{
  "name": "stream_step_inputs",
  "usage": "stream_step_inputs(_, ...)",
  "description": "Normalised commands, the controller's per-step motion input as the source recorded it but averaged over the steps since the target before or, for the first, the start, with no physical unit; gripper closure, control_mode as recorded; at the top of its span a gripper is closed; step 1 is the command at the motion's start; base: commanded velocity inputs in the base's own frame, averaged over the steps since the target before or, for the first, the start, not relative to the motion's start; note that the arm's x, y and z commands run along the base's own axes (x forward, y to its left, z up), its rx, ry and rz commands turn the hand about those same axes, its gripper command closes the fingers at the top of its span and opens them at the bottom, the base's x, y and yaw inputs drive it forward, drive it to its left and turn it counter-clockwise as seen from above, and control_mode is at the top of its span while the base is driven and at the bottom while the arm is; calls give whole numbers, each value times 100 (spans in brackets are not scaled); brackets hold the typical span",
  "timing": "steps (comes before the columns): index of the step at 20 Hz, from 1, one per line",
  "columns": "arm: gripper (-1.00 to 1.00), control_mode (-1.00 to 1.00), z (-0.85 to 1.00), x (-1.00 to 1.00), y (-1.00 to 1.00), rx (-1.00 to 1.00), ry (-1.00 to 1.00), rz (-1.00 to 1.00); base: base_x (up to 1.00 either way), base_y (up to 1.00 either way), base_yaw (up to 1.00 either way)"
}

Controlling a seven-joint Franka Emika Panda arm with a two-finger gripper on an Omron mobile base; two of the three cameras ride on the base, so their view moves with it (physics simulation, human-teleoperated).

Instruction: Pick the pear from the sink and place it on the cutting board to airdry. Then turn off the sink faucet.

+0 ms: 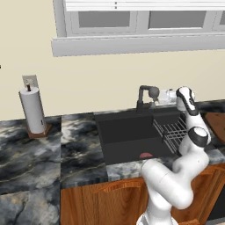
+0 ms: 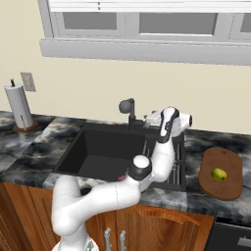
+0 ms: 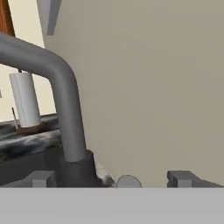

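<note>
Pear (image 2: pixel 219 174): small, yellow-green, lying on the cutting board, toward its nearer half; well apart from the sink.
Cutting board (image 2: pixel 228 188): reddish-brown, rounded corners, flat on the desk to the right of the sink; a slice of it also at the right edge of the left base view (image 1: pixel 216 121).
Sink (image 2: pixel 100 147): dark basin sunk in the marbled grey stone, seen too from the left (image 1: pixel 127 134); pinkish-red object on its floor near the front wall.
Wire rack (image 1: pixel 172 132): in the right part of the basin, partly hidden behind the arm.
Sink faucet (image 1: pixel 145 97): dark grey, arched neck, spout head pointing right; at the back rim of the sink (image 2: pixel 129 112); in the hand view, neck and base close up at left (image 3: pixel 65 105). No blue stream visible.
Fingers (image 3: pixel 113 178): two dark tips low in the hand view, set wide apart with the faucet base and a small round grey knob in view between them; left tip just beside the faucet base. Touching or just short of the faucet: cannot tell.
Hand: up at the back of the sink, just right of the spout head (image 1: pixel 167 96), (image 2: pixel 154 117).
Paper-towel roll (image 1: pixel 33 110): upright on a small brown base, on the desk far left by the wall.
Desk (image 1: pixel 30 149): marbled grey stone over wooden cabinet fronts.
</note>
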Motion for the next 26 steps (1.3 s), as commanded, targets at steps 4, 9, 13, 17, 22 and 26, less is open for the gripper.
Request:
stream_step_inputs(4, -100, -100, 55, 75, 94, -7, 0, 10, 0, 0, 0)
stream_step_inputs(9, -100, -100, 48, 76, 92, -11, 0, 10, 0, 0, 0)
stream_step_inputs(13, -100, -100, 32, 74, 85, -14, 0, 11, 0, 0, 0)
stream_step_inputs(17, -100, -100, 7, 80, 68, -15, 2, 12, 0, 0, 0)
stream_step_inputs(22, -100, -100, 0, 64, 38, -13, 4, 9, 0, 0, 0)
stream_step_inputs(26, -100, -100, 0, 45, 17, -8, 7, 5, 0, 0, 0)
